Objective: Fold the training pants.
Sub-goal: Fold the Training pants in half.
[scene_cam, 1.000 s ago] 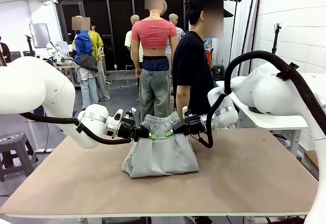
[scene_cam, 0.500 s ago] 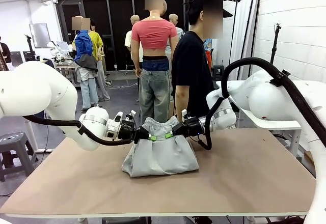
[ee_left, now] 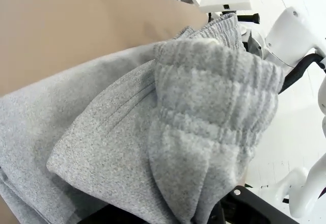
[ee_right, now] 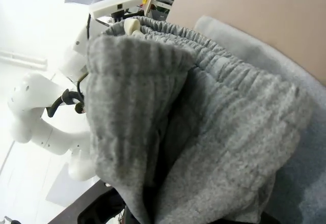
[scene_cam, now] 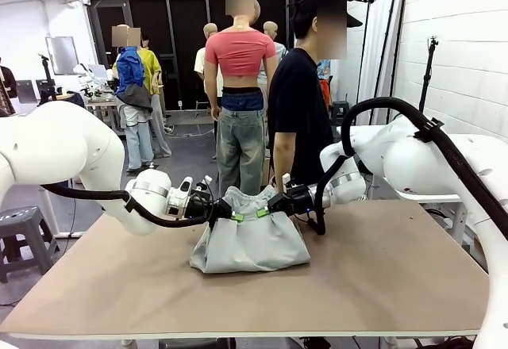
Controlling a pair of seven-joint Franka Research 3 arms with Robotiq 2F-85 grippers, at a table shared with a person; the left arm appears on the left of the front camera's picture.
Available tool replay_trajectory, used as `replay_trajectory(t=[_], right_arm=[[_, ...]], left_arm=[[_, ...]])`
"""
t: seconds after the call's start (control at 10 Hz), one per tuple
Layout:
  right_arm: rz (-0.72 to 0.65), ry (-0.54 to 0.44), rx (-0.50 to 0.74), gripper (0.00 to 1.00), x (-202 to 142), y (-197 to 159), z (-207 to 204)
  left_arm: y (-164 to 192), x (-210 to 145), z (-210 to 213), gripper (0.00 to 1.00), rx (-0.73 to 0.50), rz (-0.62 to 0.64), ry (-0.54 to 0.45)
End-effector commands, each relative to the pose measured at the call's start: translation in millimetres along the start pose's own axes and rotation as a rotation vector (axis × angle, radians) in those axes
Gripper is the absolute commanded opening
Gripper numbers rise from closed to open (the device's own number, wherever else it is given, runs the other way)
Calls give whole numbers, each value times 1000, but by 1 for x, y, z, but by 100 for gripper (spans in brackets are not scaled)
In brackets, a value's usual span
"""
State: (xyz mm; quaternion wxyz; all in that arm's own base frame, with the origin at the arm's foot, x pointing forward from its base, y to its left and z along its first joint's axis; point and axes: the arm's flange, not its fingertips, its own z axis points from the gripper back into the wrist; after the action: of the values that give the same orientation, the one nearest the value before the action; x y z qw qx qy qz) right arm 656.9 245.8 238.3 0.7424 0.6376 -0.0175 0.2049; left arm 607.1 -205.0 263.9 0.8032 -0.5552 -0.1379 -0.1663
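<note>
Garment: the training pants (scene_cam: 249, 242), light grey soft jersey with a gathered elastic waistband, sit as a bunched, partly folded heap on the middle of the table, slightly toward the far side; the waistband end is lifted, the lower bulk rests on the board.
Waistband: ribbed elastic band (ee_left: 214, 96) stands uppermost, carried between the two arms; in the right wrist view (ee_right: 137, 81) it drapes over the fingers in a thick fold.
Left gripper: left gripper (scene_cam: 236, 214), black with green pads, clamped on the left end of the waistband, just left of the heap's top.
Right gripper: right gripper (scene_cam: 263, 208), same build, clamped on the right end of the waistband, close beside the left one.
Table: flat brown board tabletop (scene_cam: 381, 278), bare around the garment.
Person: a person in a black T-shirt (scene_cam: 300, 111) stands at the far edge, right of centre, close behind the pants; the hands are largely hidden behind the arms, so whether they are relaxed or holding anything cannot be told.
Step in hand (judged): carrying the waistband over the lower part to make a fold.
Doing it well: keep both ends level and equally tensioned, travel together, lay the band flat before letting go; a slack middle would probably wrinkle.
Count: training pants, one; grippers on it, two; tables, one; persons at the table, one.
</note>
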Motion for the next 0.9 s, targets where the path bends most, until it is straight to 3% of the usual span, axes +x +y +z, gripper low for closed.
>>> replay_trajectory(t=[0.0,0.1,0.2,0.6,0.7,0.8], right_arm=[[-48,7,-61,0,13,-9,20],[-69,3,-101,0,12,-12,22],[-82,-8,-117,18,10,-13,26],[-87,-43,-161,98,11,-9,36],[-73,-47,-182,100,11,-5,40],[-68,-55,-212,100,11,-2,42]], left_arm=[[13,7,16,0,69,41,45],[15,6,16,0,82,49,41],[17,4,17,8,101,60,41],[16,5,27,86,167,62,18],[13,7,33,100,191,57,14],[7,9,44,100,213,46,10]])
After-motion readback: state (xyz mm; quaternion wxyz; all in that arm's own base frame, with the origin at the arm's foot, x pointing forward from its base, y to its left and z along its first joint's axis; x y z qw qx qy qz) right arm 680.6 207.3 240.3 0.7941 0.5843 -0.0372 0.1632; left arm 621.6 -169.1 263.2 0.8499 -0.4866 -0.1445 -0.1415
